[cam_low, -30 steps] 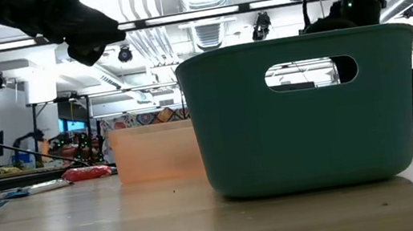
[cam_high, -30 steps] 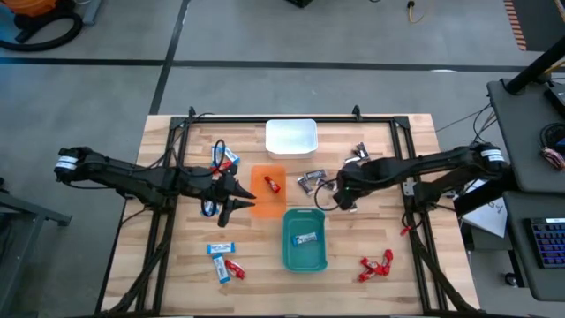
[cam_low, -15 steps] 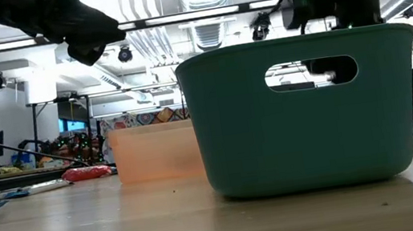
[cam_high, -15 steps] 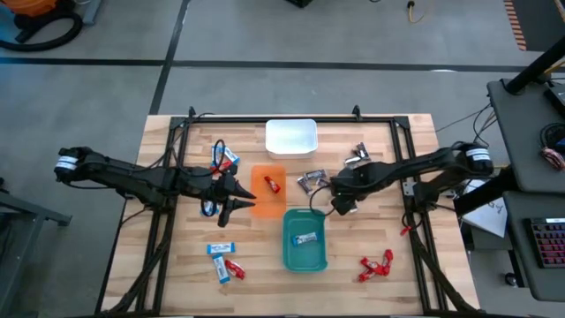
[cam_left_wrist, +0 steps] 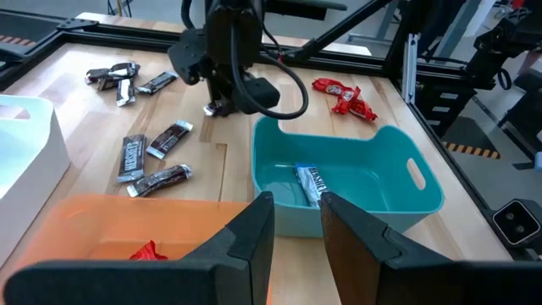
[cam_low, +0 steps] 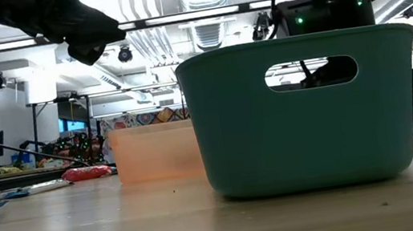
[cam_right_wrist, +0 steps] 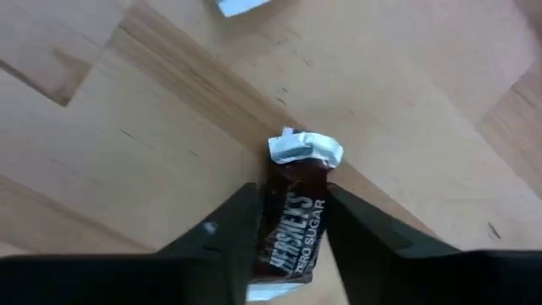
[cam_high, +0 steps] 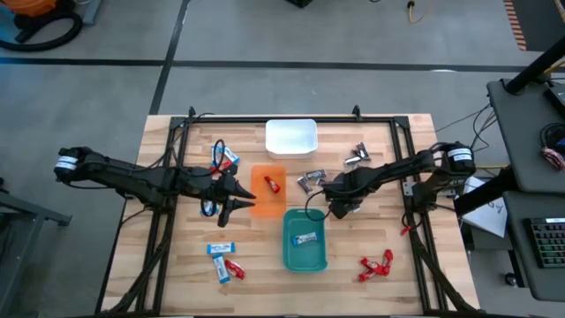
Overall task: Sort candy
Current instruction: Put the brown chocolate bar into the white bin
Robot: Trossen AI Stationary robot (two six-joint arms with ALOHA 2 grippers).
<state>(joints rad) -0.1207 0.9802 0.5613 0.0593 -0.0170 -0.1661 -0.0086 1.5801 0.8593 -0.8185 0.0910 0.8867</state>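
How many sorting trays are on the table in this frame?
3. The white tray is at the table's back edge, the orange tray is at the centre, and the teal tray is nearest the low camera.

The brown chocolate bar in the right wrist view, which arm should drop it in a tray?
The right arm. Its end effector is closing on the chocolate bar, above the table near the teal tray. The left end effector waits open by the orange tray.
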